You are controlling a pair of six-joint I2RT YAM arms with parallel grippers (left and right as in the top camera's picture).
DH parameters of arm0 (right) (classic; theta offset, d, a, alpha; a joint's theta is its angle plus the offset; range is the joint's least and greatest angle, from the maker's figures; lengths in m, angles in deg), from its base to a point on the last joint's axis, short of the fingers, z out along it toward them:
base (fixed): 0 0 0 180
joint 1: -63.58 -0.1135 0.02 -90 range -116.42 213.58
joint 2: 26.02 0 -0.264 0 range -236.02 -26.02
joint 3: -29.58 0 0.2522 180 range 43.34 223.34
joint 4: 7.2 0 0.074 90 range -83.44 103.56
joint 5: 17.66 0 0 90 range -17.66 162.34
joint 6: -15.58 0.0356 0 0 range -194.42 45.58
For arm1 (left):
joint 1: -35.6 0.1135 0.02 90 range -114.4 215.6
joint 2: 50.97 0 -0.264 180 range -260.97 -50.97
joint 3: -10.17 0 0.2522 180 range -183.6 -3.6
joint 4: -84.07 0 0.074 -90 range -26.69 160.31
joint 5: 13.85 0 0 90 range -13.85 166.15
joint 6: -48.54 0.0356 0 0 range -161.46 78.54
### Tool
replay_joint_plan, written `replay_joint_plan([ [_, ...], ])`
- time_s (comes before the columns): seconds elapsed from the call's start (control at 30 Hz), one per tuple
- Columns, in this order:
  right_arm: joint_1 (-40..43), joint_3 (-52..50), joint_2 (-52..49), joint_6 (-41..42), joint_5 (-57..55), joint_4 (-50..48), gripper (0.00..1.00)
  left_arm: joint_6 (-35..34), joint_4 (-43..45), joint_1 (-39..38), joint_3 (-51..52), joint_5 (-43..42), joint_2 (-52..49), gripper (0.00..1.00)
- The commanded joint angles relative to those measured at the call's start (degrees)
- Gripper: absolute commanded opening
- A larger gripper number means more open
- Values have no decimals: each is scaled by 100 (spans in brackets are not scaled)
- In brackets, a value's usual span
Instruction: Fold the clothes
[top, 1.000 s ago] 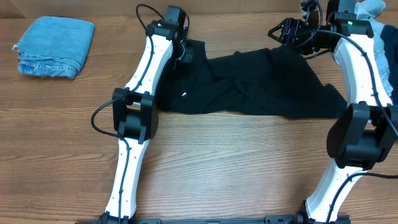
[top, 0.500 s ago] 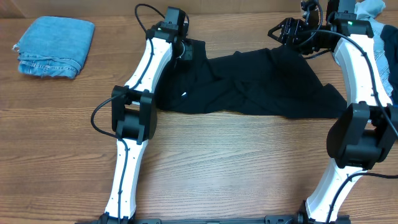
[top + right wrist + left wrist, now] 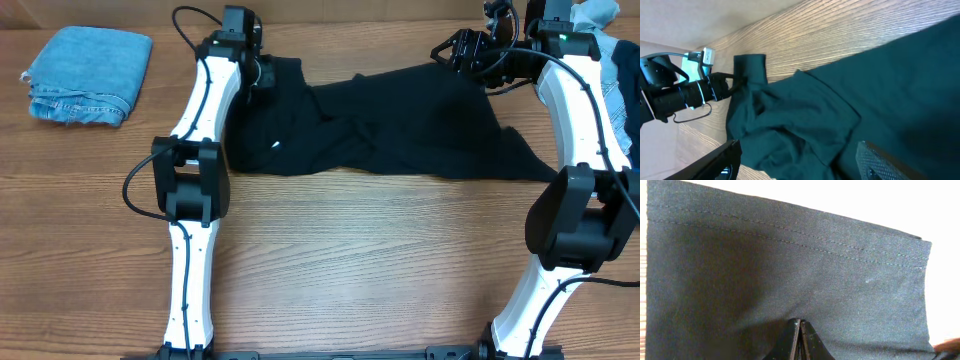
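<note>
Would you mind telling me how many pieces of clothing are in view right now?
4: black T-shirt mid-table, folded denim far left, and a light-blue piece and blue garment at the right edge; more may be hidden.

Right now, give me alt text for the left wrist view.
The left arm's fingers, closed together at bottom centre, pinch the black T-shirt, whose fabric fills most of the frame. A stitched hem runs along its top edge.

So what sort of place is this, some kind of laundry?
Probably a robotics lab or test bench, not a laundry: two cabled robot arms stand at a plain wood-grain table, with a black T-shirt spread between them and folded denim set aside.
</note>
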Motion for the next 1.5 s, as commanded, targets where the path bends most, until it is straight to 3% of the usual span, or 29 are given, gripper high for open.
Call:
replay_joint_plan([
  [0.0, -22, 42, 50, -44, 72, -39, 78, 201, -190, 313, 116, 748, -636, 9],
  [0.37, -22, 42, 50, -35, -693, 597, 82, 42, -426, 616, -903, 793, -636, 11],
  [0.63, -22, 42, 50, -15, -1362, 1394, 87, 46, -791, 798, -1102, 699, -636, 12],
  [0.87, -83, 42, 50, 87, -1029, 1751, 87, 136, -1639, 741, -2024, -31, -634, 26],
  [1.07, -271, 42, 50, 90, -1027, 1543, 87, 345, -3130, 422, -3630, -1073, -634, 44],
  [1.23, -343, 42, 50, 90, -1029, 1510, 87, 916, -3790, -168, -4074, -946, -505, 52],
  [1.37, -343, 42, 50, 90, -1187, 1515, 87, 975, -4039, -601, -4065, -507, -496, 51],
  [1.47, -343, 42, 50, 87, -1331, 1539, 87, 962, -3965, -800, -4052, -455, -501, 59],
])
